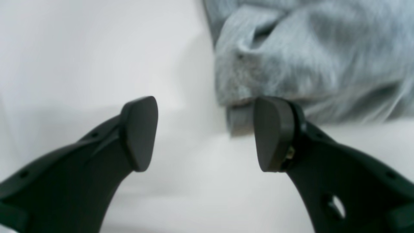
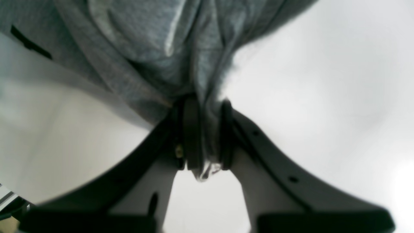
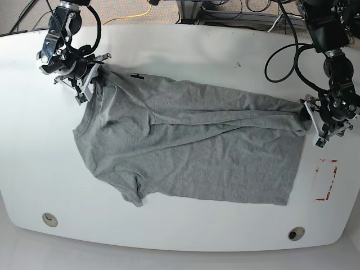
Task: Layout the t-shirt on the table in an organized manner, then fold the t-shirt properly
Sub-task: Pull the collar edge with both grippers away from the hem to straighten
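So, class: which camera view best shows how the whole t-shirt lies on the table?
The base view: the whole t-shirt shows, spread on the table. The right wrist view shows only cloth pinched in the right gripper; the left wrist view, one blurred edge beside the open left gripper.

T-shirt (image 3: 191, 152): heather grey, finely mottled; small black mark near the upper edge. Table (image 3: 185, 50): glossy white, a few dark specks, a red tape rectangle outline (image 3: 325, 180) at one end. Cables (image 3: 281, 53): black; one yellow cable (image 3: 143, 12) beyond the far edge.
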Available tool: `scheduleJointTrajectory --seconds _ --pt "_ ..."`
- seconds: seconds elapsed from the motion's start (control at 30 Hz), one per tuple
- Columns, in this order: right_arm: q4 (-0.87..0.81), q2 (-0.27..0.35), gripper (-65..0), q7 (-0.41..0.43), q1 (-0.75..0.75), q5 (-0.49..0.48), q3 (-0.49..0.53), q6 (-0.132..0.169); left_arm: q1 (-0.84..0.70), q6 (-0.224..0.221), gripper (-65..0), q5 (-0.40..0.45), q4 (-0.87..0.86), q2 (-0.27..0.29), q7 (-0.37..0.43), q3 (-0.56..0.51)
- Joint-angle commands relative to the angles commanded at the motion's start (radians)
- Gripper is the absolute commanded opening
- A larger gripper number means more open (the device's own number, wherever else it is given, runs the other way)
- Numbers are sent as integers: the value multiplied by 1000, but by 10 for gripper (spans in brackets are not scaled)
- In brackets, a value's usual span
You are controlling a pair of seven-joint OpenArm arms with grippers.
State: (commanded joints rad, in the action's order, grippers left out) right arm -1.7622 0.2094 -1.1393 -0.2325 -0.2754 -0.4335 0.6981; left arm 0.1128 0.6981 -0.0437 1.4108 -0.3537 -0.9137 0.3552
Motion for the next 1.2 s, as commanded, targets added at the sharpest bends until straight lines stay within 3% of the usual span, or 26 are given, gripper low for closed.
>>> scheduleJointTrajectory --seconds 0.43,0.53,0.77,0.93,1.2 --pt "0 -2 -566 -2 11 0 0 0 -6 0 -222 0 -118 23 92 -57" --pt "0 -2 -566 -2 17 0 -2 0 -3 0 -279 0 -155 23 97 -58" --pt "0 -2 -568 -2 20 0 -2 0 -8 0 -531 5 -192 18 132 -60" --pt "0 -2 -568 -2 20 0 -2 0 -35 0 -632 5 -184 -6 130 -60" --pt "0 51 -568 -2 20 0 3 0 -135 0 -650 5 -77 -34 101 -55"
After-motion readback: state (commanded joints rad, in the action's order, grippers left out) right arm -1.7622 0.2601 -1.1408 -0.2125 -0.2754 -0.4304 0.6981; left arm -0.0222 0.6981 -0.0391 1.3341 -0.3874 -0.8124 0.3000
